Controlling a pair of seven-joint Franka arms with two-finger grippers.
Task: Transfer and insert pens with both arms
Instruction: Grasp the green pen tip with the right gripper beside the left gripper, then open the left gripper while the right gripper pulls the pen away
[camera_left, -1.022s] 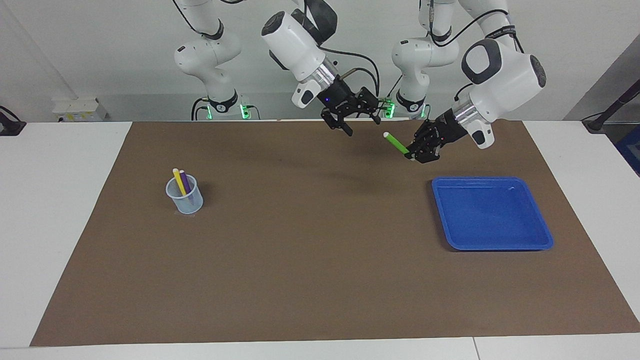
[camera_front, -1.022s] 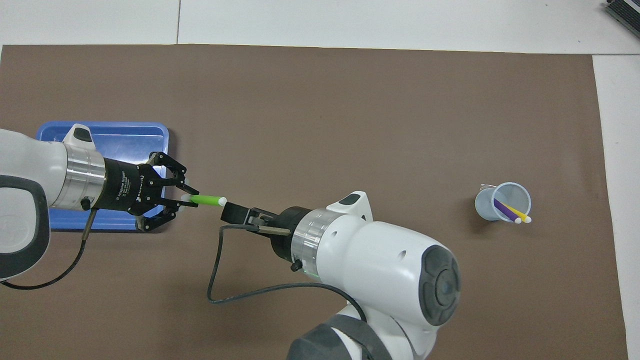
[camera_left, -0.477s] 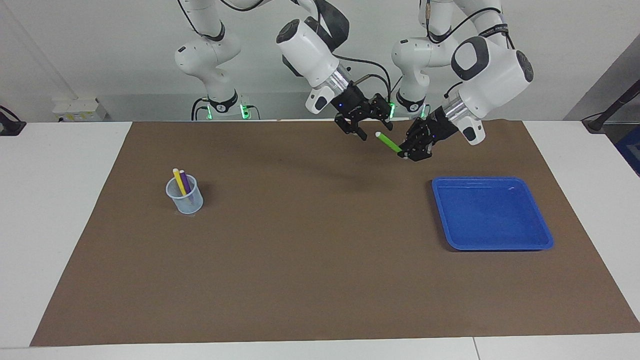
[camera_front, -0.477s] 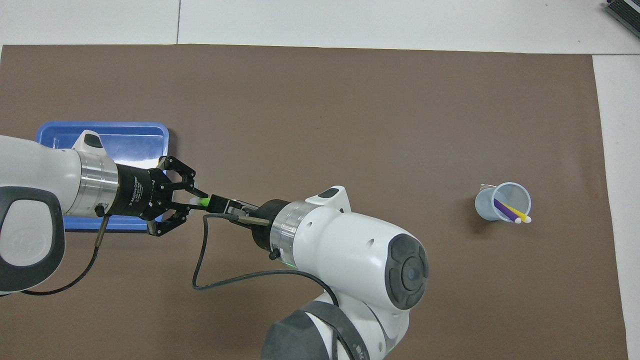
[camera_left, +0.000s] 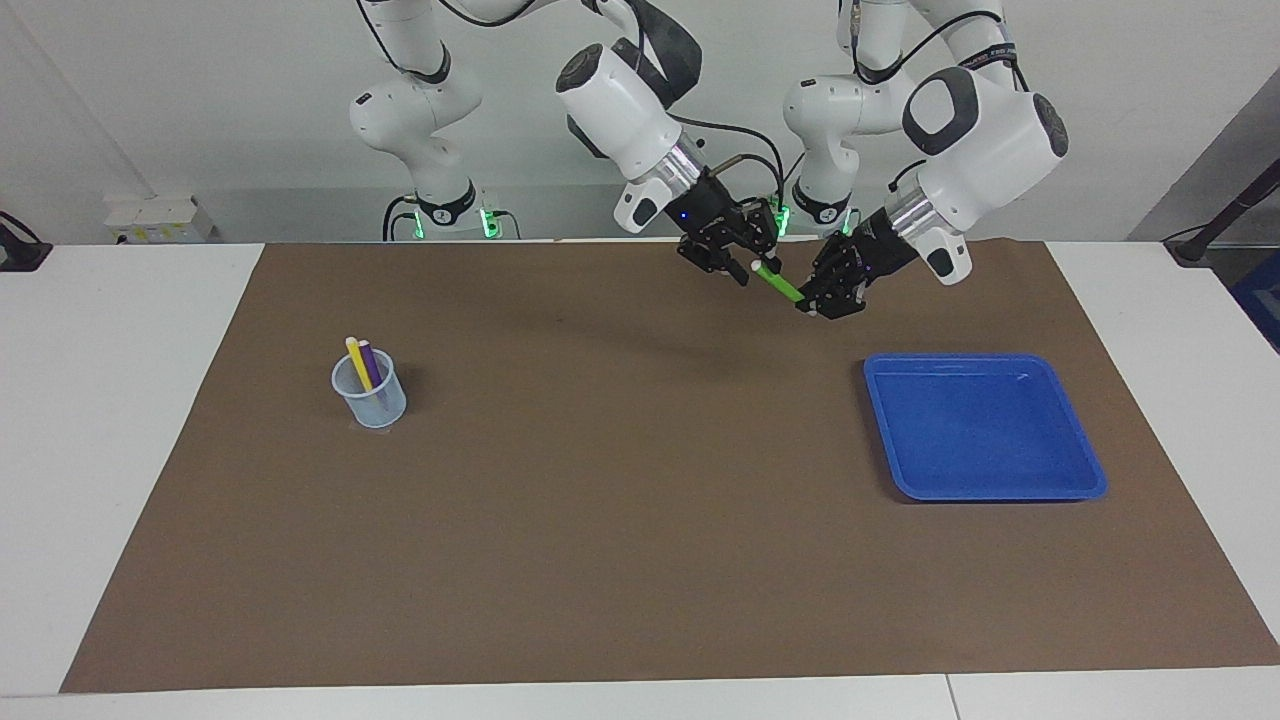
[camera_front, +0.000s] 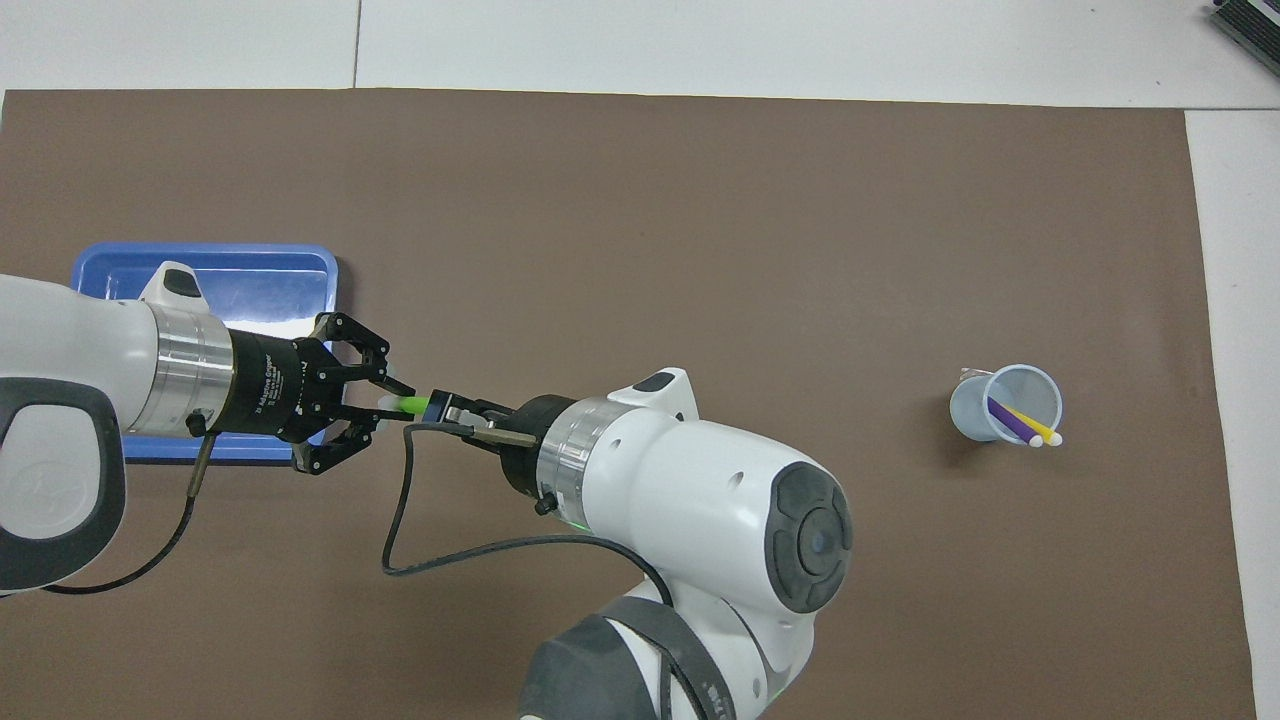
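The green pen hangs slanted in the air over the brown mat, near the robots' edge. My left gripper is shut on its lower end. My right gripper has come in from the right arm's end and sits around the pen's pale upper end; whether it grips the pen does not show. The yellow pen and the purple pen stand in a clear cup toward the right arm's end of the table.
A blue tray with nothing in it lies on the mat toward the left arm's end, just under the left arm's wrist in the overhead view. White table borders the mat on both ends.
My right gripper has moved in onto the green pen's pale end and its jaws have narrowed. My left gripper has carried the pen a little toward it and held its grip.
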